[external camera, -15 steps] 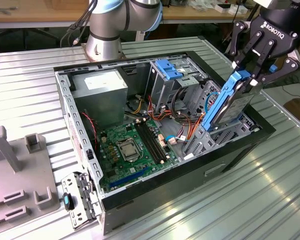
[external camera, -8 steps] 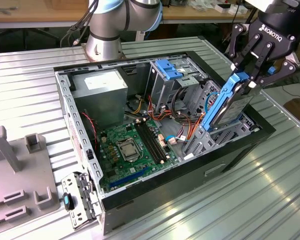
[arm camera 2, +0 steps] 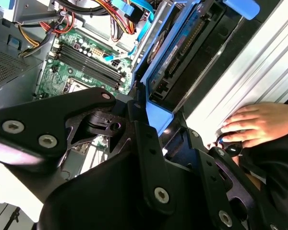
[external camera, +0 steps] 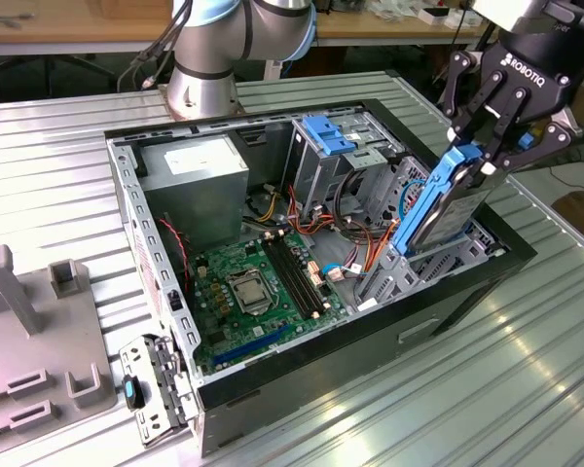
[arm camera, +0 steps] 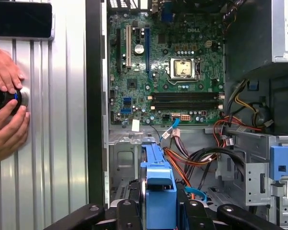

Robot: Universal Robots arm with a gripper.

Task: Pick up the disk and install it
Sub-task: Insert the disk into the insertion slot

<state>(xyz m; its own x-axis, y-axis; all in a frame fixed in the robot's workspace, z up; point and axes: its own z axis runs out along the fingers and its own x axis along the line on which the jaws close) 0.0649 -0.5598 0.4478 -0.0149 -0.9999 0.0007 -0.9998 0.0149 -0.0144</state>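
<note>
My gripper (external camera: 487, 161) is shut on the disk (external camera: 438, 209), a grey drive in a bright blue carrier. It grips the drive by the upper end. The disk stands tilted on edge, its lower end down in the drive bay at the exterior view's right end of the open computer case (external camera: 370, 336). In the second wrist view the disk (arm camera 2: 182, 43) runs away from the black fingers (arm camera 2: 144, 129) towards the case. The first wrist view has the blue carrier (arm camera: 158, 177) end-on between the fingers, above the bay's cables.
Inside the case are the green motherboard (external camera: 258, 292), a grey power supply box (external camera: 195, 180), a blue latch (external camera: 326, 134) and orange and red cables (arm camera: 192, 160). A person's hands (arm camera: 7, 110) rest on the ribbed metal table beside the case. A grey fixture (external camera: 39, 350) sits at the exterior view's left.
</note>
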